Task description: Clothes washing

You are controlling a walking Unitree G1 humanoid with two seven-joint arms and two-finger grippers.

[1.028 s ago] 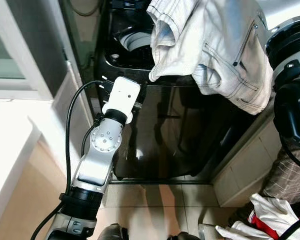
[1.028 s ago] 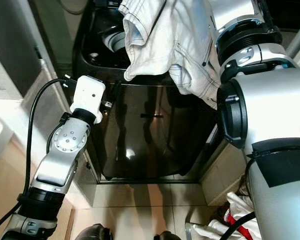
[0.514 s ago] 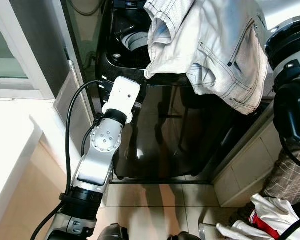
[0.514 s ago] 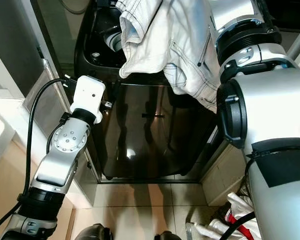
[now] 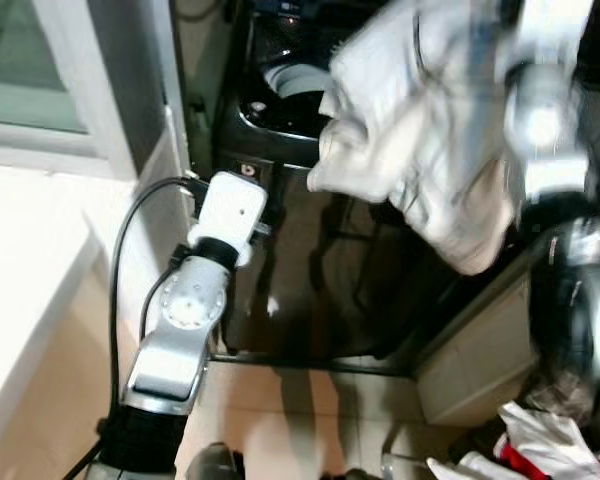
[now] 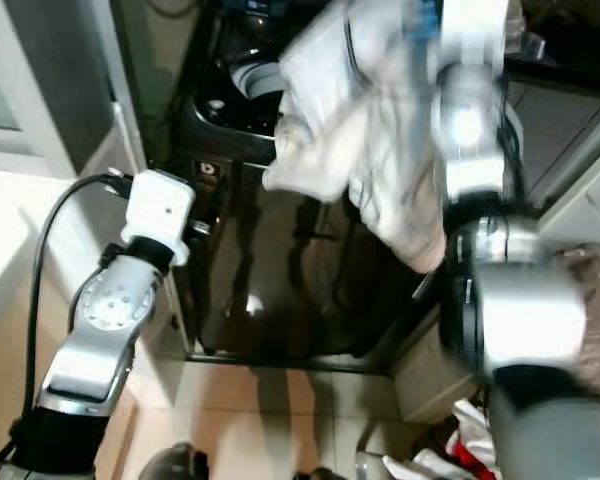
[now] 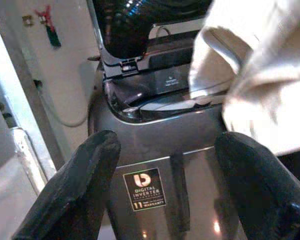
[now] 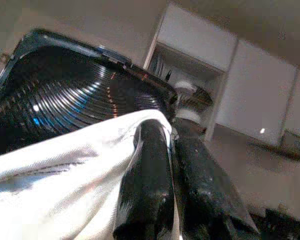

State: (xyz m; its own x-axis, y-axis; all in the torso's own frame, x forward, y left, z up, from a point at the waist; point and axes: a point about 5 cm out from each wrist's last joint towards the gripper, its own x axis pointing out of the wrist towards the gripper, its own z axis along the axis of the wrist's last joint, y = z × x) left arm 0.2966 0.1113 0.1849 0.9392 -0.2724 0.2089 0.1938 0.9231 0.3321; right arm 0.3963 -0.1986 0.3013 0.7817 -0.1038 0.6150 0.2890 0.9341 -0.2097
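Left eye view, nearest first: laundry heaped on the floor (image 5: 525,455), then the left pincer (image 7: 165,187), fingers spread wide and empty, facing the dark washing machine (image 5: 320,270). Higher, blurred, the right pincer (image 8: 172,150) is clenched on pale trousers (image 5: 430,140), probably jeans, hanging over the machine's front edge beside its open drum (image 5: 290,80).

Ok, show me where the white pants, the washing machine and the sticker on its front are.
white pants (image 5: 420,160), left eye view, middle of the hanging fabric.
washing machine (image 5: 310,270), left eye view, its glossy dark front panel.
sticker (image 7: 145,189), left wrist view, centre of the label.
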